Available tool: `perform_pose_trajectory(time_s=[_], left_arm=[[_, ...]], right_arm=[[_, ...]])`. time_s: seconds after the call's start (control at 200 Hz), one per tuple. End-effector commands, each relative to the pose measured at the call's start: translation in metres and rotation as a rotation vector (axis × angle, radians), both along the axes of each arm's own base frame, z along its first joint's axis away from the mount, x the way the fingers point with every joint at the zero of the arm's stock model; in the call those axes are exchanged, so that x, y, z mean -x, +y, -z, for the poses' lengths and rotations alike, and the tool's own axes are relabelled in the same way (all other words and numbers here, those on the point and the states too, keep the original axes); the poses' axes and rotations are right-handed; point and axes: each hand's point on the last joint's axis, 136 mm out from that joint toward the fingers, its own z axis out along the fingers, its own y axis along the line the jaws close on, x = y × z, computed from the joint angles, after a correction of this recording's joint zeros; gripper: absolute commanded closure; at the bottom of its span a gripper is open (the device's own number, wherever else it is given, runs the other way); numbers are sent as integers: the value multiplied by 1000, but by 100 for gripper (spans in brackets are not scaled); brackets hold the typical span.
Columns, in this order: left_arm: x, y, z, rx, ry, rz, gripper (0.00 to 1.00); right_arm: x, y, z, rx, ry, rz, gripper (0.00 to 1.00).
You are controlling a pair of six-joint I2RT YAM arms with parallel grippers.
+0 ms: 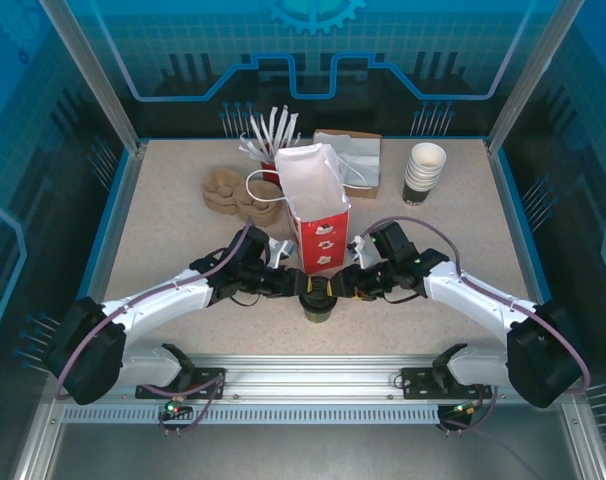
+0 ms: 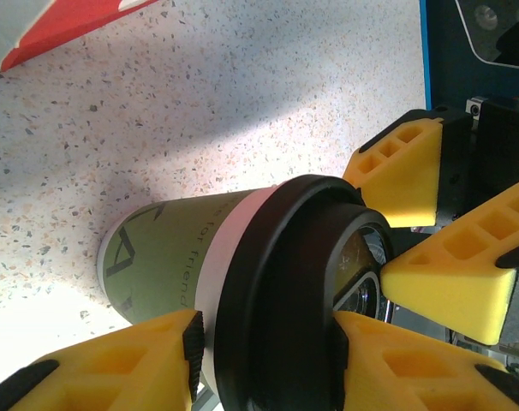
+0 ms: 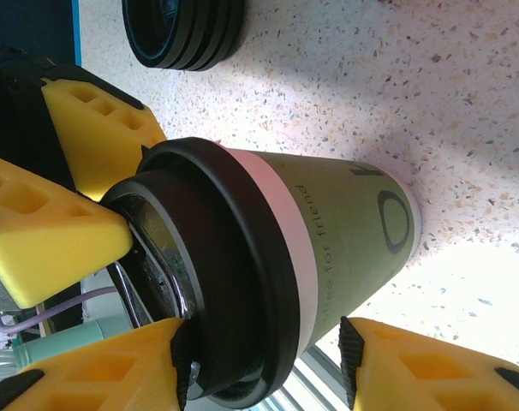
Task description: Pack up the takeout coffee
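Observation:
The takeout coffee [image 1: 318, 300] stands upright at the table's near middle, an olive-green paper cup [image 2: 165, 257] with a black lid [image 2: 277, 300] on it. My two grippers meet at it from either side. The left gripper [image 2: 264, 342] straddles the lid's rim, with one pad against the lid's top and the other a little off the rim beside the cup wall, so it is open. From the other side the right gripper [image 3: 264, 360] does the same, one pad at the lid's edge [image 3: 242, 282] and the other clear of the cup wall, also open.
A red and white paper bag [image 1: 318, 215] stands open just behind the cup. Cardboard carriers [image 1: 233, 190], straws [image 1: 268, 130], a brown box [image 1: 351, 158] and a stack of white-rimmed cups [image 1: 425, 172] line the back. A stack of black lids [image 3: 184, 34] lies close by.

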Motion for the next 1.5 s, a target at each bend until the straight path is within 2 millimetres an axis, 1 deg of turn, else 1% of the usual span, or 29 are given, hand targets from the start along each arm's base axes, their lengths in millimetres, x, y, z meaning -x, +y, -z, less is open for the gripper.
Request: perform_pose_trajectory(time_s=[0.0, 0.125, 0.395, 0.986, 1.271, 1.496], left_arm=[[3, 7, 18, -40, 27, -6, 57], [3, 7, 19, -43, 28, -6, 58], [5, 9, 30, -56, 52, -9, 60], [18, 20, 51, -78, 88, -27, 62], [18, 20, 48, -69, 79, -29, 62], [17, 19, 48, -68, 80, -29, 62]], right_arm=[[0, -5, 11, 57, 31, 21, 50], [1, -6, 14, 63, 35, 24, 50], [4, -10, 23, 76, 58, 31, 50], [11, -22, 44, 85, 103, 73, 51], [15, -27, 60, 77, 104, 87, 52], [16, -30, 68, 70, 92, 91, 52]])
